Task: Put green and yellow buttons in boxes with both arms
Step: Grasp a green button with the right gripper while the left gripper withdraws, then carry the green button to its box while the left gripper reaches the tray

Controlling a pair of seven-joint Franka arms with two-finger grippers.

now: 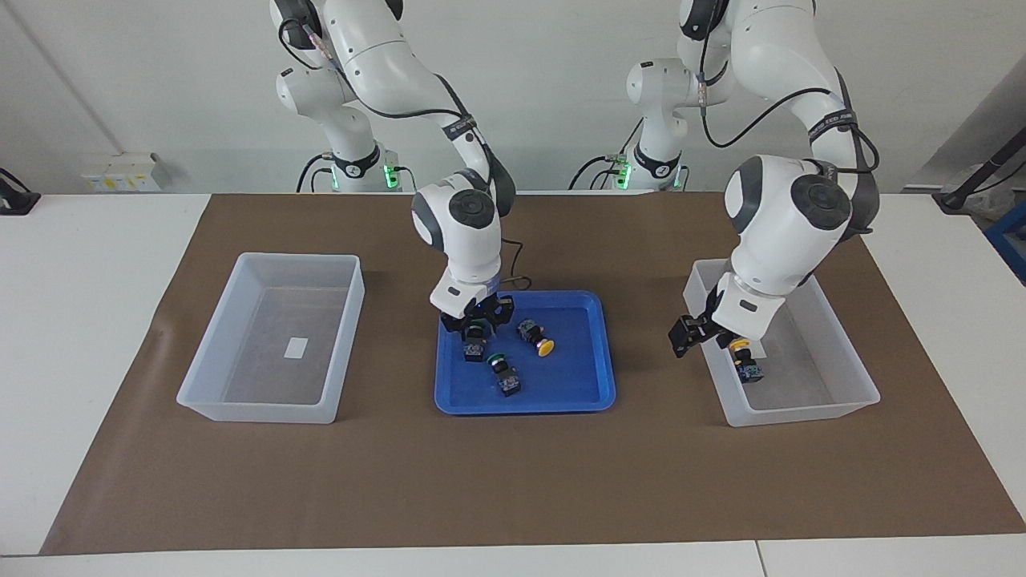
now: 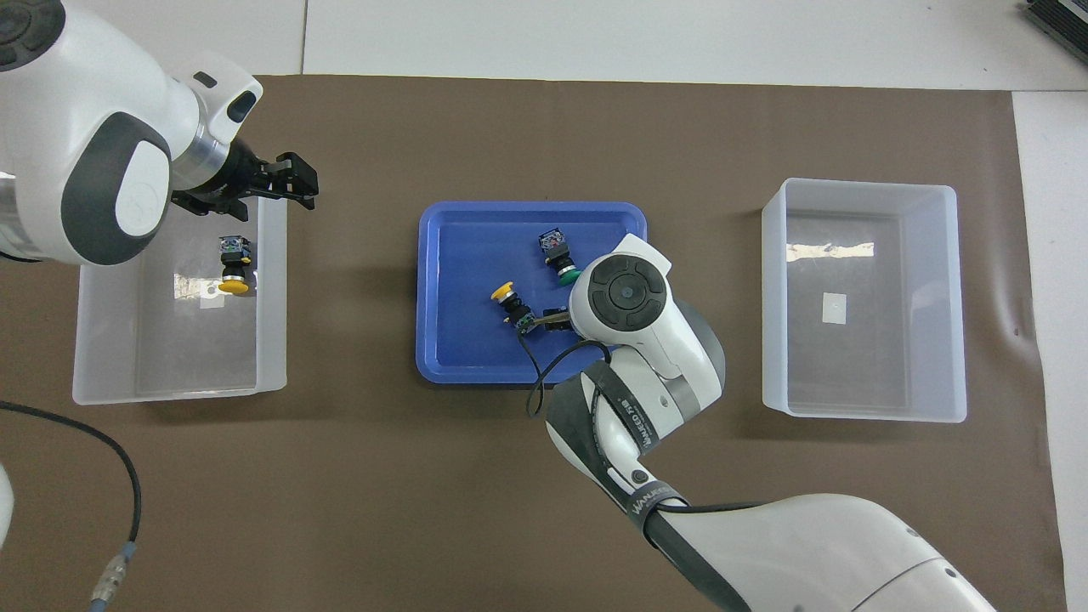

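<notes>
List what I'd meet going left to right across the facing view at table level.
Empty box → green button under the right gripper → green button → yellow button, all in the blue tray → left gripper → box holding a yellow button.

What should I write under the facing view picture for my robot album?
Right gripper closes on a green button in the blue tray; left gripper leaves a yellow button boxed.
</notes>
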